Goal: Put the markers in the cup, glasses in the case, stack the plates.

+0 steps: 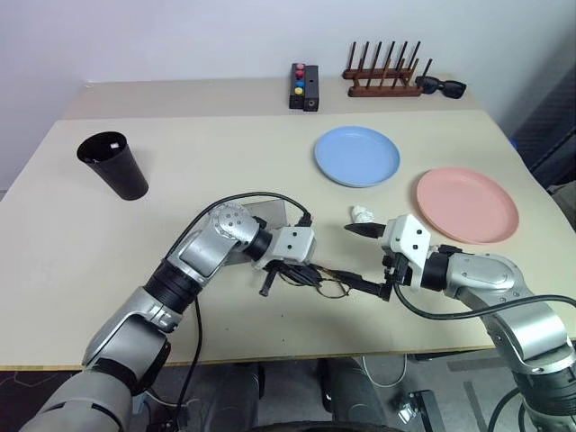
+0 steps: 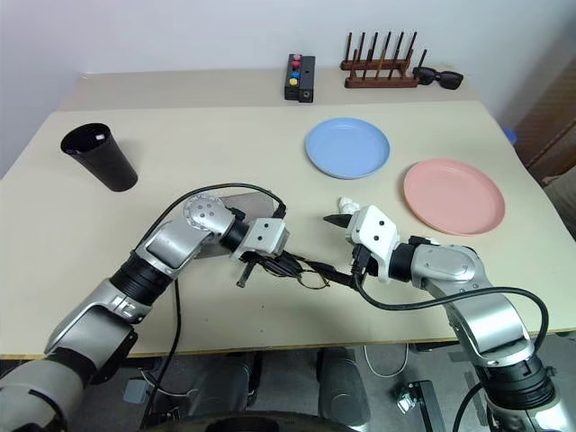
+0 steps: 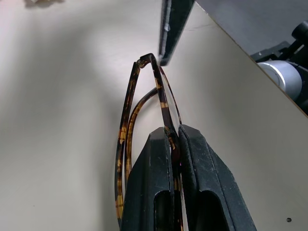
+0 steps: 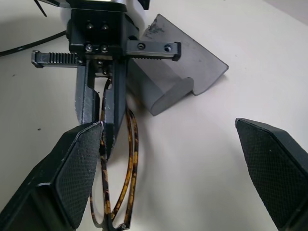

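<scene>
**Left hand pinches the glasses**

I see the left hand [image 3: 175, 144] clamped tight on the glasses [image 1: 317, 281] frame, low over the near middle of the counter [image 1: 54, 234]. My right hand [image 4: 168, 173] hangs spread wide and empty just right of them. The grey case [image 4: 180, 72] lies just beyond the left hand.

Both head views look forward and down over the beige rectangular table [image 1: 54, 225], sharing nearly the same scene. Each wrist view sits close above it, and both take in the thin tortoiseshell-framed glasses [image 3: 144, 96].
</scene>
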Robot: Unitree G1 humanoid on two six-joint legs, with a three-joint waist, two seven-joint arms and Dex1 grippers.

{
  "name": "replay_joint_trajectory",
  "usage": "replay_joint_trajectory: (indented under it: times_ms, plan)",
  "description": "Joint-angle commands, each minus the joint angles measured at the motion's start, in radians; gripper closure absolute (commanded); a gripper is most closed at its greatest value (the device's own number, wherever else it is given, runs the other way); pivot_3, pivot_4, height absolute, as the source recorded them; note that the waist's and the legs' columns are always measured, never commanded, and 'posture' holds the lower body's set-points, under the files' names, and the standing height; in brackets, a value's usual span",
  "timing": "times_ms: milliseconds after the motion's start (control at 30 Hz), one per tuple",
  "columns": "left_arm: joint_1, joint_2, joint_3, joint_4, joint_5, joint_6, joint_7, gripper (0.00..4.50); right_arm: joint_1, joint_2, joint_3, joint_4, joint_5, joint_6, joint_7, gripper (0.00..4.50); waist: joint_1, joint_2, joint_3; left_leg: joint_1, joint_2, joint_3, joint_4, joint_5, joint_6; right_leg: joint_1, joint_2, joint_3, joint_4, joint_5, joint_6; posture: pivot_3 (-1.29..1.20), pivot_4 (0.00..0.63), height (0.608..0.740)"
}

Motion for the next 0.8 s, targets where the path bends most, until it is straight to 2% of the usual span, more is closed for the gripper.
replay_joint_trajectory:
  times_ms: [33,333,467,633,800]
  plan:
    - [0.016,0.031,0.057,-0.058,-0.052,0.035,-0.017,4.44,-0.049,0.017,-0.022,0.024,-0.027,-0.053,-0.028,0.0,-0.004,0.0,0.0,0.0,0.0,0.0,0.0,0.0,0.0,0.0,0.0,0.0,0.0,0.0,0.0,0.0,0.15,0.739]
    - [0.052,0.132,0.197,-0.187,-0.186,0.116,-0.035,4.44,-0.072,-0.015,-0.112,0.06,0.033,-0.056,0.018,0.0,0.001,0.0,0.0,-0.001,0.0,0.0,0.0,-0.001,0.001,0.0,0.0,0.0,0.0,0.001,-0.002,0.0,0.15,0.739]
    - [0.057,0.206,0.318,-0.215,-0.246,0.164,0.001,4.44,-0.071,-0.025,-0.111,0.07,0.042,-0.048,0.043,0.0,-0.001,0.0,0.001,-0.001,0.0,0.0,0.0,-0.001,0.001,-0.001,0.0,0.0,0.0,0.0,0.0,0.0,0.15,0.739]
    - [0.019,0.269,0.41,-0.074,-0.207,0.125,0.083,4.44,-0.082,0.019,-0.031,0.057,0.035,-0.046,0.052,0.0,-0.003,0.001,0.001,0.0,0.0,0.0,0.0,-0.001,0.002,-0.001,0.0,0.0,0.0,0.0,0.0,0.0,0.15,0.739]
    - [-0.007,0.267,0.399,0.071,-0.154,0.089,0.124,4.44,-0.117,0.127,0.086,0.078,0.008,-0.064,0.027,0.0,-0.002,0.001,0.001,-0.001,0.0,0.0,0.0,-0.001,0.002,-0.001,0.0,0.0,0.0,0.0,0.0,0.0,0.15,0.739]
